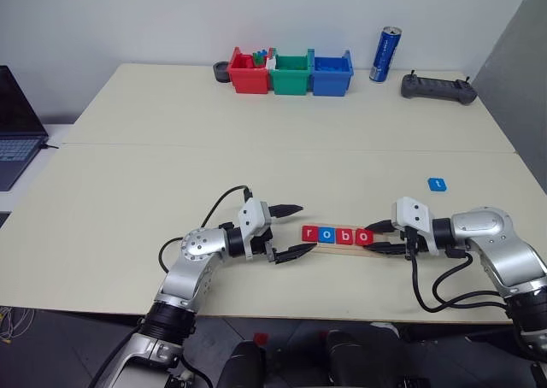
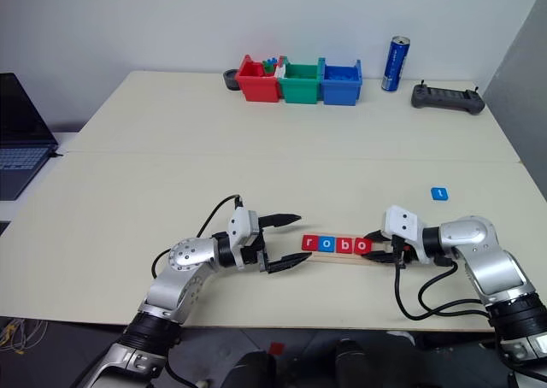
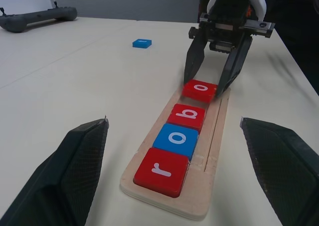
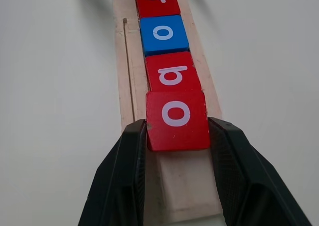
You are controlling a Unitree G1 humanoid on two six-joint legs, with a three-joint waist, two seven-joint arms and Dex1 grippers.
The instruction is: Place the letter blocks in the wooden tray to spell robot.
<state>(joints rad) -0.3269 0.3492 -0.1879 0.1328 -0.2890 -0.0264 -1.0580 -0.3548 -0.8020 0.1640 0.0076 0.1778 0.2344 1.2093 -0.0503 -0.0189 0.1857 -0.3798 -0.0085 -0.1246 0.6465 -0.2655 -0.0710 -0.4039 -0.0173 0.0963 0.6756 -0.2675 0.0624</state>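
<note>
a: what's on the wooden tray [image 3: 215,136]?
b: a long pale grooved strip lying crosswise on the table [image 1: 171,166], holding flat glossy square tiles r, o, b, o in a row.
a: and the right gripper [image 4: 177,136]?
b: its ribbed black fingers flank the red o tile [image 4: 177,120] at the row's end. the left gripper [image 1: 291,231] gapes wide beside the tray's other end. the blue t tile [image 1: 437,184] lies apart.

tray: wooden tray [image 1: 342,243] near table's [image 1: 171,174] front edge, lengthwise left-right | in tray: four letter blocks [image 1: 338,235] in a row, r-o-b-o | fifth block [image 1: 437,184]: on table, behind and right of tray, well apart | far edge: three bins [image 1: 291,73], can [image 1: 385,55] and controller [image 1: 438,87] to their right
</note>
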